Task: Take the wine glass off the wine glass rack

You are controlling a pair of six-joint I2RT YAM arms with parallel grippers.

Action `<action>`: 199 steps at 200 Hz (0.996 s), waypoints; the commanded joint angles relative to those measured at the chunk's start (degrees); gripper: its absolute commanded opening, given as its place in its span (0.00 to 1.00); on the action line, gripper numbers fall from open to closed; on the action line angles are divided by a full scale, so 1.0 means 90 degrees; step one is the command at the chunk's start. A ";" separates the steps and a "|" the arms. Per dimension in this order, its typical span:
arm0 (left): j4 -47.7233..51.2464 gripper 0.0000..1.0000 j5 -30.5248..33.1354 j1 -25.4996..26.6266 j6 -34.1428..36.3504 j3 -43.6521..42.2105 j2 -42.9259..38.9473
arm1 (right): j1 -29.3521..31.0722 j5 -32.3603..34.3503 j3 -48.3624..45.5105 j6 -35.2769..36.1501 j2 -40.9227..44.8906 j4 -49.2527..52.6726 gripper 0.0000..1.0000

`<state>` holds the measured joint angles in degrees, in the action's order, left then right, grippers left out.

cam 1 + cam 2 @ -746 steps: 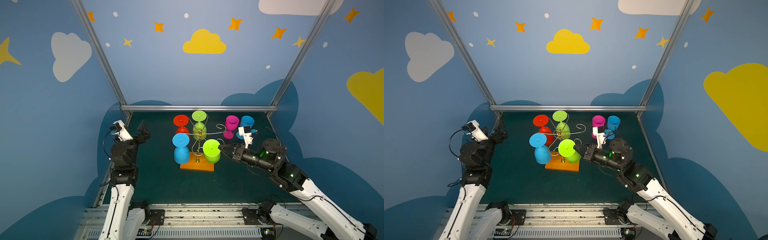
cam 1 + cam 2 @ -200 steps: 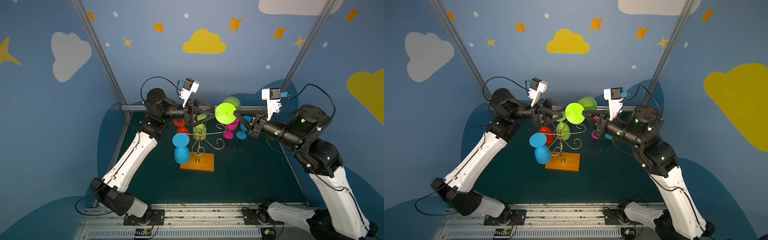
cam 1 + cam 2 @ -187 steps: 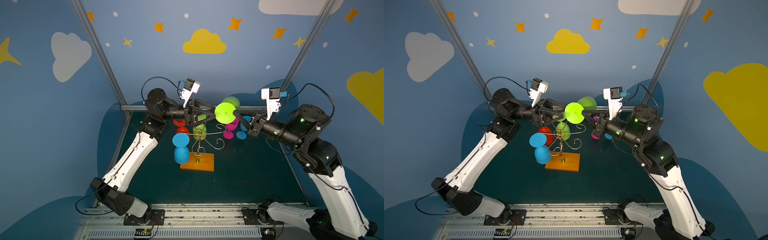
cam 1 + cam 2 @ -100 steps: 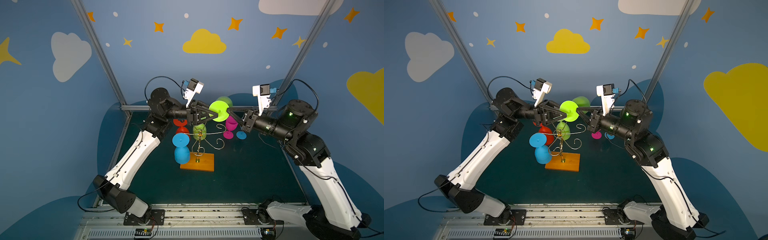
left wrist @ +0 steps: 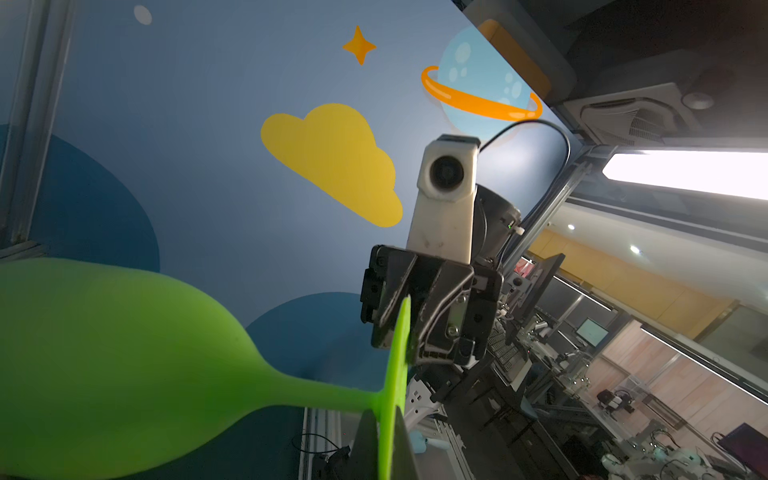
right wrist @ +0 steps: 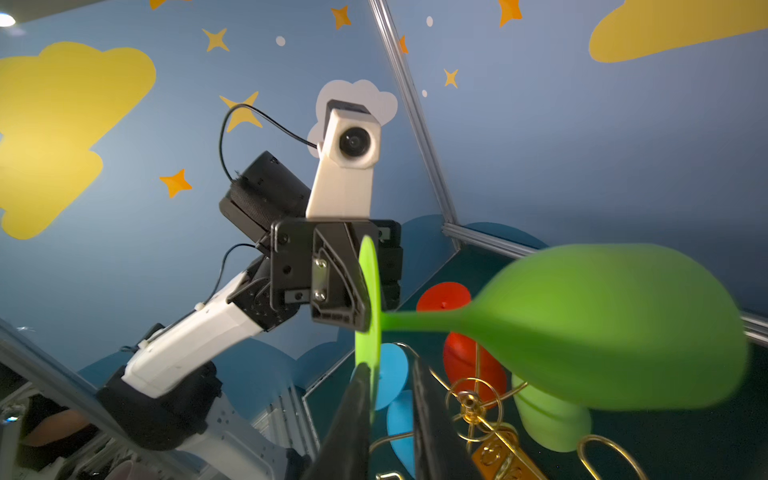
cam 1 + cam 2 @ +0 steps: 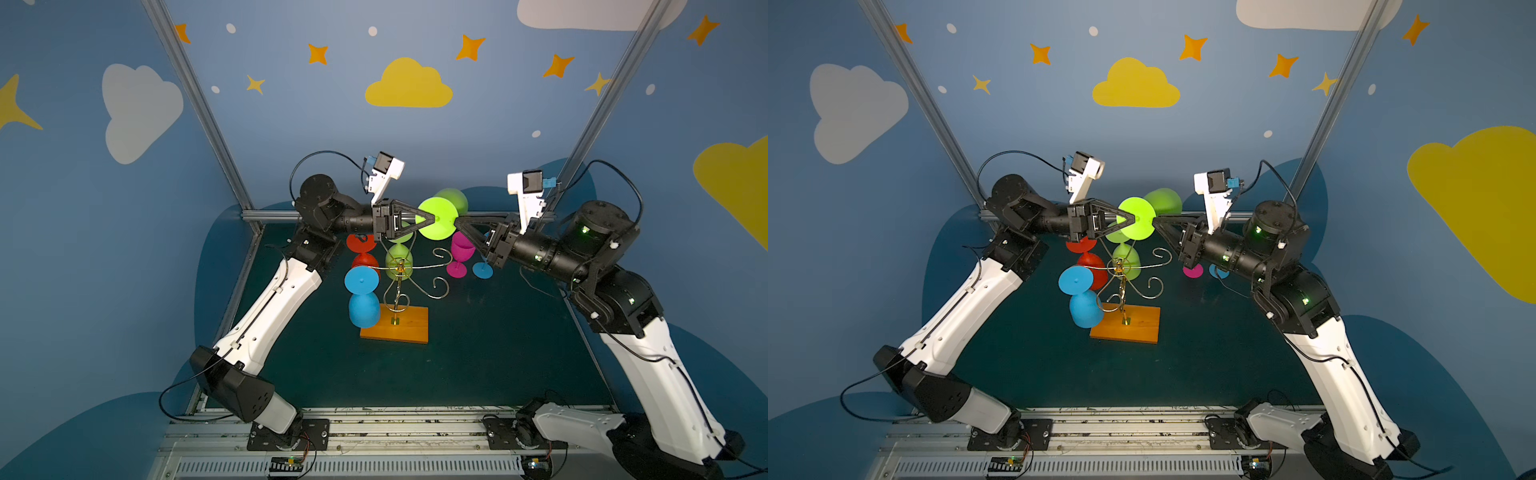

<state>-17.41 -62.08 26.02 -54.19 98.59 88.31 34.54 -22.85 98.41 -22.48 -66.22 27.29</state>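
1. The left hand (image 7: 432,217) is clamped on the rim of the lime wine glass (image 7: 438,227) at its foot; the right hand (image 7: 456,222) is partly open, the foot's opposite rim lying by one finger, unpinched.
2. The wine glass hangs in the air above the wine glass rack (image 7: 400,272); its long axis lies about level, foot toward the front, bowl toward the back wall.
3. Nearest, the rack's wooden base (image 7: 409,330) sits on the counter (image 7: 478,357); a blue glass (image 7: 363,308), then a red glass (image 7: 365,262) and a green glass (image 7: 398,259), hang foot-up from its arms.
4. Farther back a pink glass (image 7: 461,249) stands upright; a second blue glass (image 7: 482,271) stands beside it, mostly hidden.
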 commanded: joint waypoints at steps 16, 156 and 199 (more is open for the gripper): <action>-0.0995 0.03 0.0271 -0.0422 -0.1608 0.0169 0.0074 | -0.0162 0.0823 -0.0403 0.1389 0.0677 0.0291 0.62; -0.1465 0.03 -0.0104 -0.0538 -0.3145 0.0296 0.0286 | -0.0562 -0.0250 -0.0783 0.5421 -0.0370 -0.1148 0.90; -0.1418 0.03 -0.0108 -0.0538 -0.3139 0.0237 0.0202 | -0.0710 -0.0656 -0.0662 0.5506 -0.0879 -0.1567 0.90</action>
<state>-28.73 -62.37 21.37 -82.39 99.55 92.36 28.84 -24.64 90.67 25.67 -73.01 17.56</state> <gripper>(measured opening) 0.050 0.903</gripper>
